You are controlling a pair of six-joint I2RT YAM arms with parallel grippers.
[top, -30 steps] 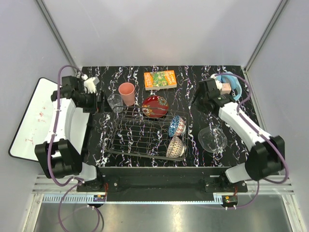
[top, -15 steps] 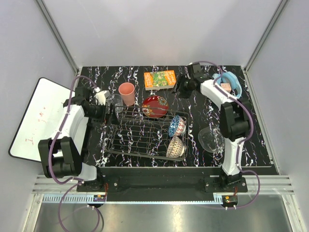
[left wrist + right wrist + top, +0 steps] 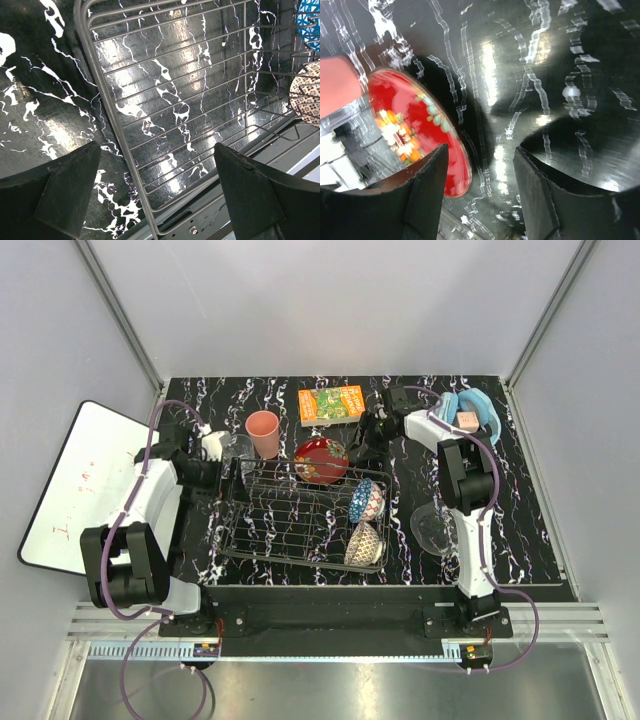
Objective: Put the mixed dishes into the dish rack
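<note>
The dish rack [image 3: 290, 520] holds the blue patterned bowl [image 3: 366, 500] and the beige patterned bowl [image 3: 364, 543] on edge at its right end. The red bowl [image 3: 321, 460] rests at the rack's far edge, with the pink cup [image 3: 263, 432] and the glass tumbler [image 3: 238, 450] to its left. The glass bowl [image 3: 438, 528] lies right of the rack. My left gripper [image 3: 228, 478] is open and empty over the rack's left edge [image 3: 120, 150]. My right gripper [image 3: 368, 443] is open just right of the red bowl [image 3: 415, 130], whose rim sits by my left finger [image 3: 415, 200].
An orange-green box [image 3: 332, 404] lies at the back centre. Light-blue headphones [image 3: 470, 412] lie at the back right. A white board [image 3: 75, 480] leans off the table's left side. In the left wrist view the blue bowl [image 3: 310, 20] and beige bowl [image 3: 307, 95] show at the right.
My right arm has swung from the right side to the back, then down beside the red bowl. My left arm has moved right, to the rack's left edge by the tumbler.
</note>
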